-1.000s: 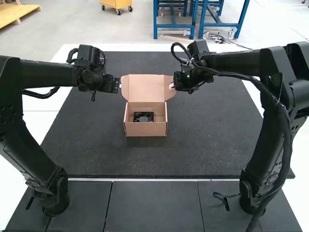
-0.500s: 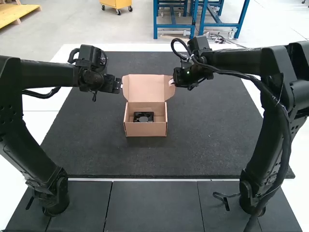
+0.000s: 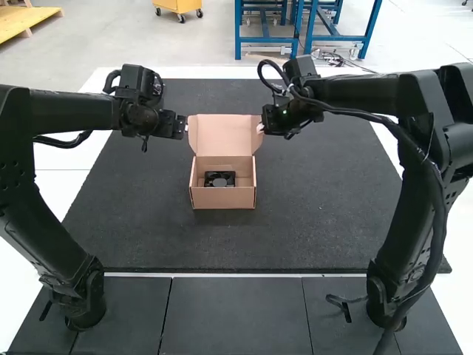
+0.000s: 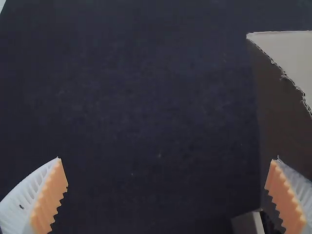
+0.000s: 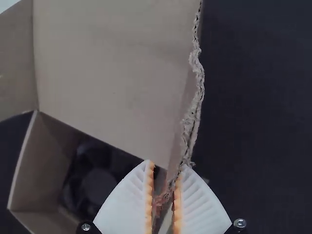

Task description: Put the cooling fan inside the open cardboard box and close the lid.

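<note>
**Two black arms, white ribbed fingers**

The left arm [image 3: 59,111] and right arm [image 3: 384,89] are matte black, built of thick rounded links on bulbous bases [image 3: 77,299] at the lower corners of the high view. A black cable [image 3: 268,74] loops up near the top centre and trails along the right arm. A thinner lead [image 3: 70,140] sags under the left arm. A small green light [image 3: 285,112] glows on the right wrist. The fingers [image 5: 124,207] are white and ribbed, with toothed orange pads [image 4: 48,195]. Silver screws [image 5: 86,226] sit in the black mount at their roots.
</note>
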`<state>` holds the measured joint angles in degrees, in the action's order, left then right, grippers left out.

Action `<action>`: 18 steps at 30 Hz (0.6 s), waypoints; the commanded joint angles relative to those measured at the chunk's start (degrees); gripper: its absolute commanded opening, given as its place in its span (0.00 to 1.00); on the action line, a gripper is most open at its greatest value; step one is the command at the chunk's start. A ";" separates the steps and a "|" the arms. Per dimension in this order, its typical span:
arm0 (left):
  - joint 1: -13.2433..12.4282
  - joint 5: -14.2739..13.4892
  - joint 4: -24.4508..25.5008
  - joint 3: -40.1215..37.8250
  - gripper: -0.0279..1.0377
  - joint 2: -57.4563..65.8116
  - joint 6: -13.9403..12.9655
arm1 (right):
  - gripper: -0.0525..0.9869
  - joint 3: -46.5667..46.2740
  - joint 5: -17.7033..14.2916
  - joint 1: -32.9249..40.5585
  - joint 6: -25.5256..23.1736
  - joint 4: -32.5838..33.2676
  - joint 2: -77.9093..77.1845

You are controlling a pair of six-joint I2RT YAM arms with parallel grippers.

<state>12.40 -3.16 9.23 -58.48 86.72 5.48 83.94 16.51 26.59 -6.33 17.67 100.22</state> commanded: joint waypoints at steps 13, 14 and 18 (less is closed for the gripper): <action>0.43 0.35 0.61 -1.90 0.93 0.29 0.41 | 0.10 -0.18 -4.21 3.12 -0.35 -0.36 -1.70; 0.43 0.35 0.70 -1.90 0.93 0.29 0.41 | 0.10 -0.36 -4.74 3.12 0.09 -0.27 -1.70; 0.43 0.35 1.05 -1.99 0.93 0.38 0.41 | 0.06 -0.53 -5.53 3.38 0.26 -0.27 -1.70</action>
<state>12.38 -3.16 10.37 -58.50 86.72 5.48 83.88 12.08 28.69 -6.48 17.47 100.22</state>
